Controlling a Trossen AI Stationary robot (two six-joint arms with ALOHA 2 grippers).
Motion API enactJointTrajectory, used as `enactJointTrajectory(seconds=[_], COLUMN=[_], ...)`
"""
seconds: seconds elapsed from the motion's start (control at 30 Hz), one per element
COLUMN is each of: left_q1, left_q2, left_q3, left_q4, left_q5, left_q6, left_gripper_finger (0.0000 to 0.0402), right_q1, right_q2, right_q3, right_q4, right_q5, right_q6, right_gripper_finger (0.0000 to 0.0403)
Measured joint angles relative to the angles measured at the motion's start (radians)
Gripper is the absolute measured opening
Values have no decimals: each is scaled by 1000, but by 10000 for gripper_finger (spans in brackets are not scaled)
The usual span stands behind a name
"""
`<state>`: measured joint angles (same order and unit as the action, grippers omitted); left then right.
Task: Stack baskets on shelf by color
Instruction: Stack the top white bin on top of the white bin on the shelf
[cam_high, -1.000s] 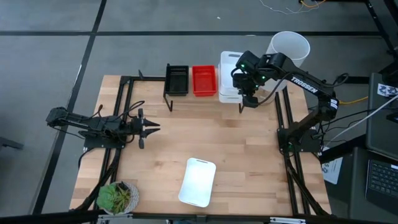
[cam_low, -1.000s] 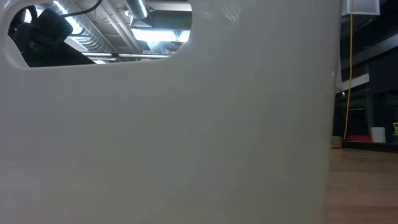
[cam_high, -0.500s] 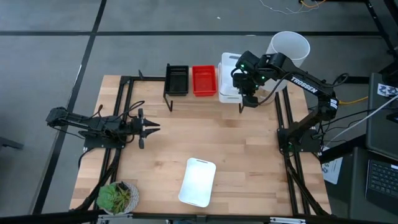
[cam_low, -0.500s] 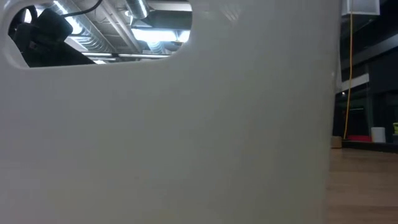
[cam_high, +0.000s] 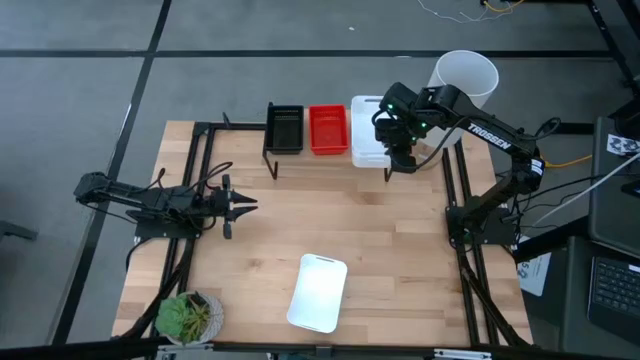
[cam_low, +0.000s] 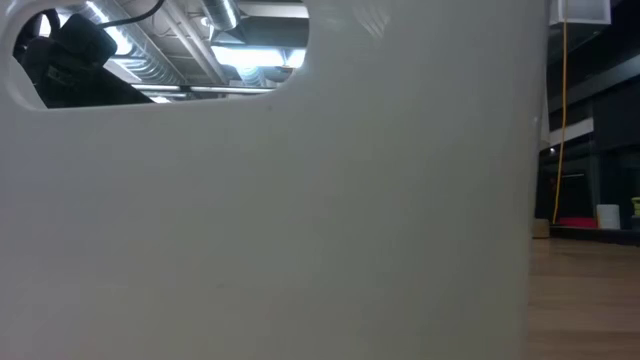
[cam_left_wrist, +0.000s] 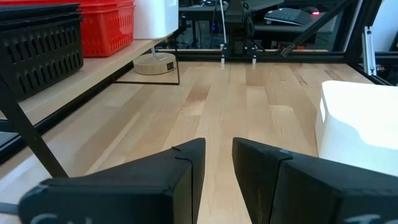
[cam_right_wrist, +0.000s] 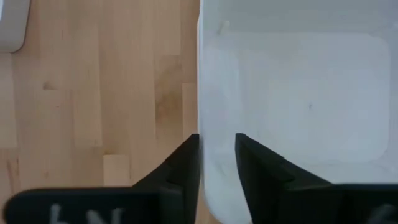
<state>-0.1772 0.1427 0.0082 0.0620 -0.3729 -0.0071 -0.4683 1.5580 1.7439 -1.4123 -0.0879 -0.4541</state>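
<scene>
High view: right tool over white basket rim, fingers parted, straddling wall.

Smooth plastic baskets on a matt wood shelf.

I see black, red and white baskets side by side on the shelf at the table's far edge. Another white basket stands upright near the front.
</scene>
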Motion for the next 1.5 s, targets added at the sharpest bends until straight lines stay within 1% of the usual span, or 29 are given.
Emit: enactJointTrajectory(seconds=[0.13, 0.3, 0.43, 0.5, 0.53, 0.57, 0.6, 0.67, 0.73, 0.83, 0.93, 1.07, 1.2, 1.37, 1.5], left_q1=[0, 0, 0, 0, 0, 0, 0, 0, 0, 0, 0, 0, 0, 0, 0], left_q2=[0, 0, 0, 0, 0, 0, 0, 0, 0, 0, 0, 0, 0, 0, 0], left_q3=[0, 0, 0, 0, 0, 0, 0, 0, 0, 0, 0, 0, 0, 0, 0], left_q4=[0, 0, 0, 0, 0, 0, 0, 0, 0, 0, 0, 0, 0, 0, 0], left_q5=[0, 0, 0, 0, 0, 0, 0, 0, 0, 0, 0, 0, 0, 0, 0], left_q6=[0, 0, 0, 0, 0, 0, 0, 0, 0, 0, 0, 0, 0, 0, 0], left_gripper_finger=[75, 75, 75, 75, 75, 75, 75, 75, 75, 75, 75, 75, 75, 75, 75], right_q1=[1, 17, 48, 67, 78, 89, 102, 132, 174, 226, 243, 243, 242, 236, 219], right_q2=[0, 0, 0, 0, 0, -1, -2, -1, -3, 1, 2, 2, 1, 1, 0], right_q3=[0, 9, 67, 109, 131, 144, 150, 145, 101, -21, -146, -243, -266, -255, -254], right_q4=[0, 1, 19, 32, 39, 46, 47, 33, 35, 58, 110, 197, 213, 217, 221], right_q5=[0, 7, 37, 39, 25, -10, -64, -164, -175, -73, 39, 156, 249, 303, 304], right_q6=[0, 0, 4, 37, 76, 123, 169, 210, 217, 209, 182, 183, 181, 180, 180], right_gripper_finger=[119, 121, 122, 122, 122, 122, 122, 122, 122, 122, 122, 122, 122, 122, 122])
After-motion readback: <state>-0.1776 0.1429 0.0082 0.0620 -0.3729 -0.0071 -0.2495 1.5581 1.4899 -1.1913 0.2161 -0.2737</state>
